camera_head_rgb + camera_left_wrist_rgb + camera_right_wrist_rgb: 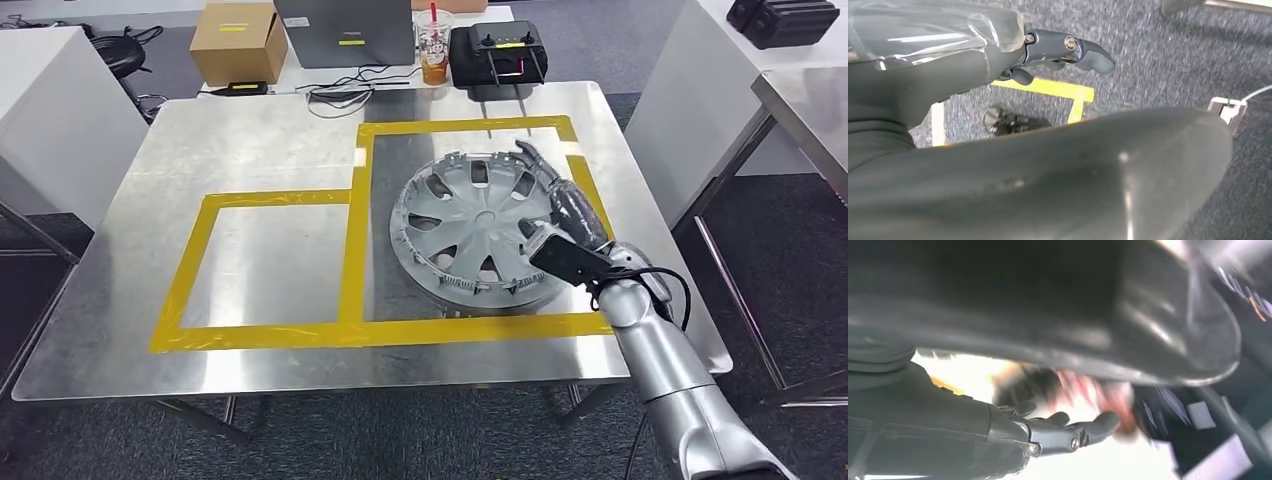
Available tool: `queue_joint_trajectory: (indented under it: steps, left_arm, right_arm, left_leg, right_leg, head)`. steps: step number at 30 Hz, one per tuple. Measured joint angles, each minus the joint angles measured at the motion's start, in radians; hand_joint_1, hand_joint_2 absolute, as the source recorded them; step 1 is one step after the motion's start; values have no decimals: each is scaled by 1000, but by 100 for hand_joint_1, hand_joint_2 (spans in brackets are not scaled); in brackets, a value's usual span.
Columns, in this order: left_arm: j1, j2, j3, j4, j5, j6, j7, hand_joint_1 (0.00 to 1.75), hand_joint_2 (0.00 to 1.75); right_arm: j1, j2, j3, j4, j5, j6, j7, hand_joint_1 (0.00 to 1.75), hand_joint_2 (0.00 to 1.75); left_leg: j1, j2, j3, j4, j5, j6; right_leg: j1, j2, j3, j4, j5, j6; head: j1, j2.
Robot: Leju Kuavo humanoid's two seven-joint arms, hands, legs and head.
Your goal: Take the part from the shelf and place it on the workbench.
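The grey plastic wheel cover [478, 226], round with spoke-shaped openings, is seen lying flat on the brushed-steel workbench [250, 150], inside the larger of two rectangles marked in yellow tape [352, 250]. Its rim nearest the robot lies close to the front strip of tape. The placement is therefore judged essentially complete: the part is on the bench, and no shelf is visible.

The right hand [560, 195] is positioned over the cover's right edge, with dark fingers [535, 158] extended along the rim. Whether the rim is pinched or merely touched cannot be told; the right wrist view is blurred and gives no clear answer. Release and withdrawal are judged to be what remains.

The left hand [1063, 50] is seen above dark carpet, fingers partly curled, with nothing held.
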Motion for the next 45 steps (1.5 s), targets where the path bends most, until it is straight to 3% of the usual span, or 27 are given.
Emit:
queue_joint_trajectory:
  steps: [2, 3, 4, 5, 8, 9, 12, 14, 16, 18, 19, 20, 22, 24, 27, 28, 29, 32, 33, 34, 35, 36, 38, 40, 43, 45]
  left_arm:
    - [1, -2, -3, 0, 0, 9, -2, 0, 0]
    - [3, -3, -4, 0, 0, 14, -3, 0, 0]
    - [5, -5, -3, 0, 0, 21, -3, 0, 0]
    - [6, -7, 1, 0, 0, 27, -3, 0, 0]
    - [7, -9, 23, 0, 0, 47, -3, 0, 0]
    - [7, -10, 30, 0, 0, 52, -4, 0, 0]
    - [7, -15, 56, 0, 0, 62, -5, 0, 0]
    - [5, -20, 72, 0, 0, 64, -5, 0, 0]
    - [3, -26, 85, 0, 0, 64, -5, 0, 0]
    - [0, -31, 93, 0, 0, 63, -5, 0, 0]
    - [-1, -33, 95, 0, 0, 61, -5, 0, 0]
    - [-3, -34, 96, 0, 0, 59, -5, 0, 0]
    - [-5, -36, 96, 0, 0, 55, -5, 0, 0]
    - [-7, -37, 96, 0, 0, 50, -5, 0, 0]
    - [-7, -36, 96, 0, 0, 43, -6, 0, 0]
    - [-6, -36, 96, 0, 0, 42, -6, 0, 0]
    - [-5, -36, 96, 0, 0, 41, -6, 0, 0]
    - [-4, -35, 96, 0, 0, 36, -6, 0, 0]
    - [-4, -36, 96, 0, 0, 33, -6, 0, 0]
    - [-4, -36, 96, 0, 0, 29, -6, 0, 0]
    - [-3, -37, 97, 0, -1, 26, -6, 0, 0]
    - [-2, -38, 98, 0, -2, 24, -6, 0, 0]
    - [0, -38, 104, 0, -3, 22, -6, 0, 0]
    - [3, -38, 110, 0, -4, 21, -6, 0, 0]
    - [11, -43, 113, 0, -6, 16, -6, 0, 0]
    - [14, -48, 110, 0, -12, 4, -4, 0, 0]
  right_arm:
    - [83, 24, -99, -191, -8, -33, -18, 0, 0]
    - [129, 37, -149, -294, -8, -49, -30, 0, 0]
    - [170, 51, -203, -402, -6, -68, -44, 0, 0]
    - [202, 65, -251, -495, -2, -86, -58, 0, 0]
    - [279, 102, -382, -737, -3, -120, -83, 0, 0]
    - [303, 112, -420, -799, -8, -121, -87, 0, 0]
    - [387, 134, -520, -924, -39, -97, -91, 0, 0]
    - [448, 142, -582, -965, -61, -76, -93, 0, 0]
    - [503, 148, -637, -979, -68, -68, -96, 0, 0]
    - [562, 158, -680, -980, -61, -62, -94, 0, 0]
    - [592, 165, -700, -977, -54, -56, -89, 0, 0]
    - [621, 171, -718, -974, -48, -50, -81, 0, 0]
    - [664, 184, -755, -960, -38, -32, -62, 0, 0]
    - [700, 196, -789, -940, -27, -7, -41, 0, 0]
    - [741, 218, -838, -899, -8, 28, -14, 0, 0]
    - [750, 223, -850, -888, -3, 34, -9, 0, 0]
    - [757, 229, -859, -879, -1, 37, -6, 0, 0]
    - [772, 248, -888, -851, 25, 71, 12, 0, 0]
    - [777, 259, -903, -834, 46, 96, 21, 0, 0]
    - [783, 271, -921, -813, 72, 124, 28, 0, 0]
    - [789, 283, -939, -788, 103, 154, 33, 0, 0]
    - [795, 294, -958, -762, 135, 183, 35, 0, 0]
    - [801, 317, -998, -698, 214, 245, 33, 0, 0]
    - [799, 339, -1043, -622, 304, 317, 27, 0, 0]
    - [784, 376, -1135, -485, 468, 463, 20, 0, 0]
    - [768, 392, -1207, -370, 605, 594, 44, 0, 0]
  left_leg:
    - [3, 1, -60, 130, -58, -8]
    - [4, 2, -79, 171, -71, -9]
    - [4, 2, -80, 174, -64, -8]
    - [4, 3, -62, 138, -40, -4]
    - [-1, 0, 38, -51, 35, 13]
    - [-5, -1, 56, -83, 42, 18]
    - [-9, 1, 65, -103, 51, 31]
    - [-6, 2, 65, -120, 68, 48]
    - [-7, 3, 54, -127, 83, 58]
    - [-10, 3, 35, -126, 97, 60]
    - [-11, 3, 24, -125, 105, 60]
    - [-11, 3, 13, -124, 113, 58]
    - [-12, 3, -9, -118, 129, 51]
    - [-13, 3, -19, -109, 139, 40]
    - [-11, 1, -19, -106, 152, 23]
    - [-8, 1, -23, -100, 143, 17]
    - [-6, 1, -31, -79, 113, 10]
    - [-1, 3, -73, 92, -40, -6]
    - [0, 3, -79, 150, -67, -8]
    - [0, 3, -72, 183, -75, -8]
    - [0, 3, -47, 178, -62, -6]
    - [-1, 3, -3, 133, -41, 0]
    - [-7, 2, 112, -21, -20, 17]
    - [-16, 2, 177, -119, -24, 31]
    - [-22, 5, 174, -145, -3, 48]
    - [-18, 9, 158, -163, 26, 62]
  right_leg:
    - [2, -4, 1, 1, -3, -4]
    - [3, -6, 2, 2, -3, -5]
    - [4, -8, 3, 2, -4, -6]
    - [5, -9, 3, 3, -4, -6]
    - [9, -6, 4, 2, -4, -3]
    - [10, -5, 3, 2, -3, 1]
    - [8, -4, 2, -1, 1, 17]
    - [8, -3, -11, 31, -29, 18]
    - [8, -1, -52, 142, -102, 9]
    - [8, -1, -88, 259, -160, 8]
    - [7, -1, -83, 274, -166, 14]
    - [7, -1, -55, 248, -154, 23]
    - [5, -2, 47, 104, -121, 34]
    - [7, 0, 117, 0, -106, 28]
    - [12, 1, 116, -14, -97, 5]
    - [11, 0, 110, -14, -89, -3]
    - [9, -1, 102, -15, -79, -10]
    - [7, -3, 69, -14, -49, -18]
    - [8, -3, 59, -13, -40, -17]
    - [9, -3, 49, -13, -31, -16]
    - [11, -3, 39, -12, -22, -14]
    - [13, -3, 31, -12, -15, -13]
    - [15, -4, 20, -12, -1, -7]
    - [13, -6, 17, -15, 12, 3]
    - [9, -6, 13, -18, 22, 19]
    - [10, -4, -7, 26, -24, 15]
  head:
    - [-1, 0]
    - [-2, 0]
    - [-1, 0]
    - [-2, 0]
    - [-1, 0]
    - [-1, 0]
    - [-1, 0]
    - [1, 0]
    - [3, 0]
    - [3, 0]
    - [3, 0]
    - [3, 0]
    - [3, 0]
    - [2, 0]
    - [0, 0]
    - [0, 0]
    - [0, 0]
    - [0, 0]
    - [-1, 0]
    - [0, 0]
    - [-1, 0]
    - [-1, 0]
    - [0, 0]
    - [0, 0]
    - [-4, 0]
    - [0, 0]
